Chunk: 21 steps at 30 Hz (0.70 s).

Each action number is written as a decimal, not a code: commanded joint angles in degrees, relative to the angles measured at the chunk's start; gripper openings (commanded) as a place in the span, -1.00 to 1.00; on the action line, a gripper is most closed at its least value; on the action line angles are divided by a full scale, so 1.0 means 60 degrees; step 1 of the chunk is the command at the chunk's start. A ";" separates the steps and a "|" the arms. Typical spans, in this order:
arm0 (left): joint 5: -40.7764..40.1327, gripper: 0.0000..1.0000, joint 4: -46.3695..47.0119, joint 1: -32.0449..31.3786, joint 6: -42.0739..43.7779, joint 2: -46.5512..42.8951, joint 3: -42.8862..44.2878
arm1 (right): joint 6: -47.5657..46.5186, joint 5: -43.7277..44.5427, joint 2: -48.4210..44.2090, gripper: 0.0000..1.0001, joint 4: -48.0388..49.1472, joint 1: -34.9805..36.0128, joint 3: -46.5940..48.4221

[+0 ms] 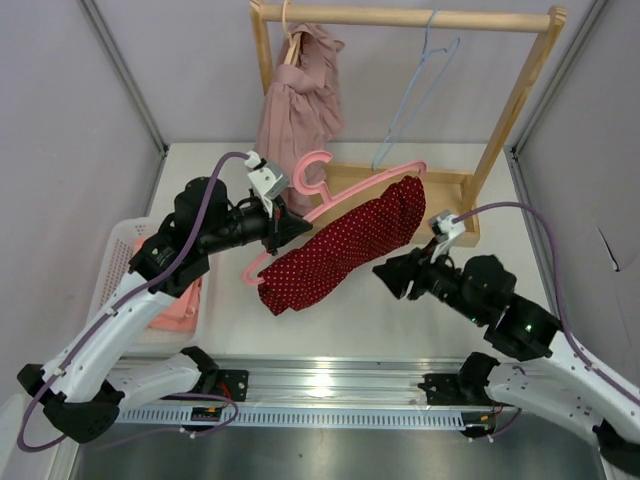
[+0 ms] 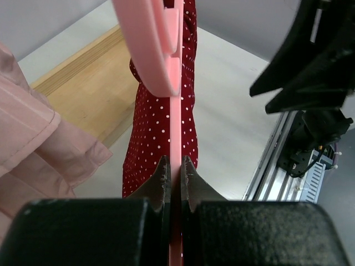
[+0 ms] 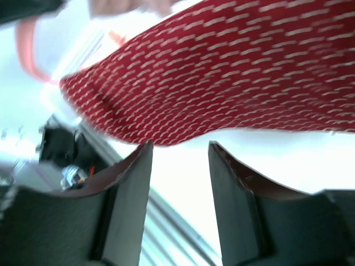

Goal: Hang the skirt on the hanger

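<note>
Your left gripper (image 2: 176, 168) clamps the pink hanger (image 2: 158, 44), right gripper (image 3: 178, 160) gapes empty; tilt it steeper and the draped skirt (image 1: 340, 250) could slide off

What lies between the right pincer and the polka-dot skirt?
Nothing: the top external view shows only bare table between the open right pincer and the red polka-dot skirt draped on the pink hanger.

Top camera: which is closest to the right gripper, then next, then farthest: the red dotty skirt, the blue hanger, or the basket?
1. Red dotty skirt: just left of the right gripper.
2. Blue hanger: up on the wooden rail at the back.
3. Basket: way over at the table's left edge.
</note>
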 commanded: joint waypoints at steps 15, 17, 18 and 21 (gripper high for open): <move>-0.1373 -1.00 0.0537 -0.0854 -0.0911 0.0887 0.1494 | -0.1870 0.8330 0.6078 0.01 0.0955 0.7243 0.4090; -0.1562 -1.00 0.0450 -0.0928 -0.0970 0.1019 0.1640 | -0.1944 0.8550 0.6488 0.01 0.0735 0.7360 0.4488; -0.1636 -1.00 0.0420 -0.1001 -0.1043 0.1121 0.1670 | -0.2017 0.8652 0.6780 0.01 0.0662 0.7375 0.4635; -0.1842 -1.00 0.0405 -0.1060 -0.1160 0.1268 0.1787 | -0.2164 0.8756 0.7192 0.02 0.0588 0.7405 0.5031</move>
